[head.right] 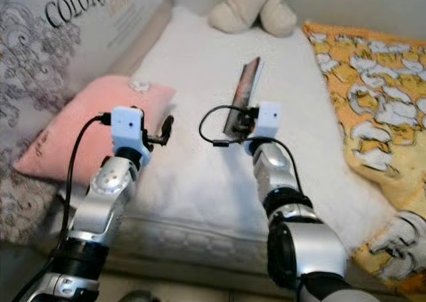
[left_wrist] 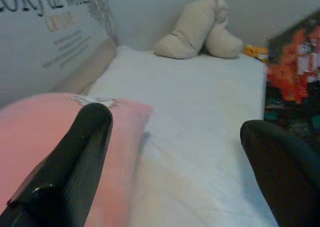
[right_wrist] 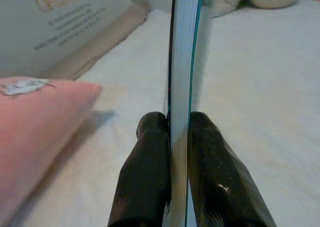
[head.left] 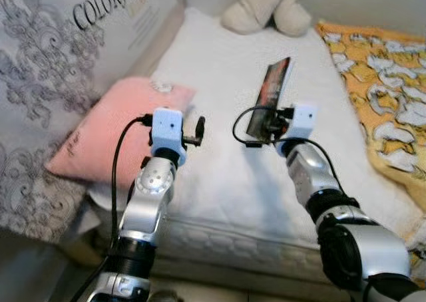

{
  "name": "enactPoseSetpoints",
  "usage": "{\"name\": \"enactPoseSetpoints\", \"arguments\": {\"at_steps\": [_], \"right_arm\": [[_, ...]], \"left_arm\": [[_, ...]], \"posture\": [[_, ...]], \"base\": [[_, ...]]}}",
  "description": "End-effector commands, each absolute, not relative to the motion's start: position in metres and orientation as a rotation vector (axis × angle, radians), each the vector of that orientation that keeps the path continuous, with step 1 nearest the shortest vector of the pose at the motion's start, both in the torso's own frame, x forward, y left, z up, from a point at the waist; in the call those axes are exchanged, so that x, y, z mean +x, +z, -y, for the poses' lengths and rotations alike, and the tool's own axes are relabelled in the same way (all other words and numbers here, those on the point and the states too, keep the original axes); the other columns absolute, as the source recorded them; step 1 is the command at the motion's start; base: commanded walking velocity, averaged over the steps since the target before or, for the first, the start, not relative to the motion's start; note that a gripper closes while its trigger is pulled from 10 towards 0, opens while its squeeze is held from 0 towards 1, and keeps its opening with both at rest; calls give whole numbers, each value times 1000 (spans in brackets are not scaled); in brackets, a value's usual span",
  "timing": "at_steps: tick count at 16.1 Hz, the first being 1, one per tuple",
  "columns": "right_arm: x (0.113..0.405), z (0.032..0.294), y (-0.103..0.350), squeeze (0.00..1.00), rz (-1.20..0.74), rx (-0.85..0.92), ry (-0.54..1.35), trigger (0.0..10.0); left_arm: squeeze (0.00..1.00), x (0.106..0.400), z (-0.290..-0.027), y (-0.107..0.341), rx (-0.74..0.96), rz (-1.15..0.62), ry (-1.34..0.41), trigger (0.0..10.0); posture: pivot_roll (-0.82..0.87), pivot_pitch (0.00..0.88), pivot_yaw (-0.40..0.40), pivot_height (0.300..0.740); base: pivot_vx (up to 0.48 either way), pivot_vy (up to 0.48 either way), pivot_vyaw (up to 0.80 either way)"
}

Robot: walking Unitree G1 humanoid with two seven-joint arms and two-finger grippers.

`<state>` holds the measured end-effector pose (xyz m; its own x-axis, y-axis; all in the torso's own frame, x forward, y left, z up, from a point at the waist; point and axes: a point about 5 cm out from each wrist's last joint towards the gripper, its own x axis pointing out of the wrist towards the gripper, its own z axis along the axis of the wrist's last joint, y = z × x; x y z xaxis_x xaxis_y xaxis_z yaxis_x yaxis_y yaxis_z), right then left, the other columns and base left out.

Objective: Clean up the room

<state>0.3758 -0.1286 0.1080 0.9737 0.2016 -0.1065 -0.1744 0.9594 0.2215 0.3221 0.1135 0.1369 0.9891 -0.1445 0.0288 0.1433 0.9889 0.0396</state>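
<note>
- Right claw [head.left: 266,124] is clamped on the book [right_wrist: 182,62], held on edge above the white bed [head.left: 219,182].
- Left claw [left_wrist: 170,167] hangs wide open, empty, beside the pink pillow [head.left: 106,136].
- Best kept pinched firm and level during carrying, or the book may slip.

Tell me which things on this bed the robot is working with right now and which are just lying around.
In hand:
book, clamped on edge between the fingers of the right gripper
left gripper, open, above the white mattress

Lying about:
pink pillow at the bed's left
beige plush toy at the far end
orange patterned blanket on the right
</note>
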Motion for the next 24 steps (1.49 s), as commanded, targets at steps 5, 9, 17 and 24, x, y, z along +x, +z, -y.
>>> {"name": "enactPoseSetpoints", "arguments": {"at_steps": [5, 9, 17, 24], "right_arm": [[385, 91, 132, 0, -90, 302, 310, 0], [377, 64, 117, 0, -207, 472, 322, 0], [367, 29, 111, 0, -347, 720, 406, 0], [362, 51, 89, 0, -450, 304, 451, 10000]], "left_arm": [[0, 310, -124, 147, 56, 58, -103, 10000], [0, 284, -141, 169, 110, 79, -81, 10000], [0, 248, -153, 191, 87, 61, -12, 10000], [0, 244, -139, 195, 41, 31, -22, 10000]], "posture": [[213, 57, -60, 740], [298, 213, -53, 740], [389, 290, -98, 740], [366, 287, -99, 740]], "base": [[160, 106, 0], [0, 0, 0], [0, 0, 0], [0, 0, 0]]}}
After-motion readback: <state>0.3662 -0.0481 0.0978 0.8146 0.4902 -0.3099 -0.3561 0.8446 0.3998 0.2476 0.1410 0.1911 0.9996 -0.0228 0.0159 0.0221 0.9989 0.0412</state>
